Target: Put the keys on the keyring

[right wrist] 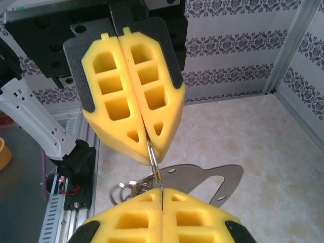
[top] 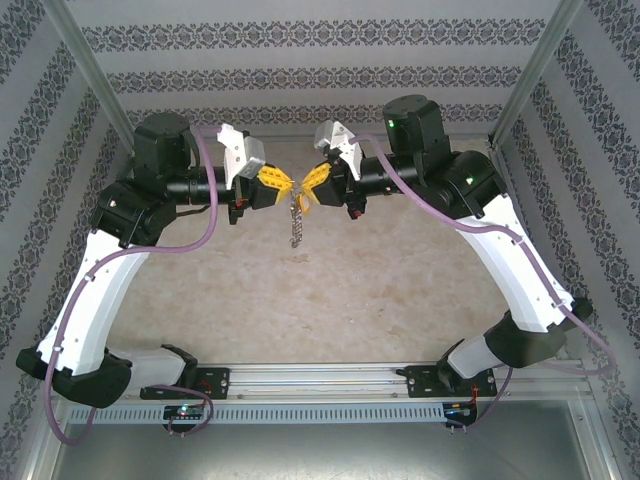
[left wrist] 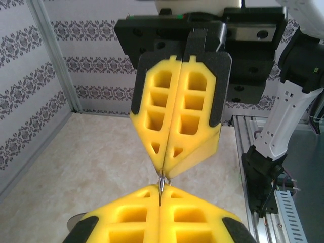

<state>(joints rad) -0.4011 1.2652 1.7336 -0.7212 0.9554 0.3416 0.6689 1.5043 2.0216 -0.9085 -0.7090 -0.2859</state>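
High over the table's middle, my left gripper (top: 283, 183) and right gripper (top: 310, 182) meet tip to tip. Both are shut on the keyring (left wrist: 163, 181), a thin silvery loop seen edge-on between the two pairs of yellow fingers. In the right wrist view the keyring (right wrist: 156, 162) runs from the left gripper's tips above into my right gripper (right wrist: 162, 195) below. The keys (top: 296, 225) hang from it as a short jagged string. Under the ring, a flat grey metal piece (right wrist: 212, 177) and small rings (right wrist: 121, 190) dangle.
The beige tabletop (top: 380, 290) lies well below the grippers. Patterned walls close in the back and both sides. An aluminium rail (top: 320, 380) carrying both arm bases runs along the near edge.
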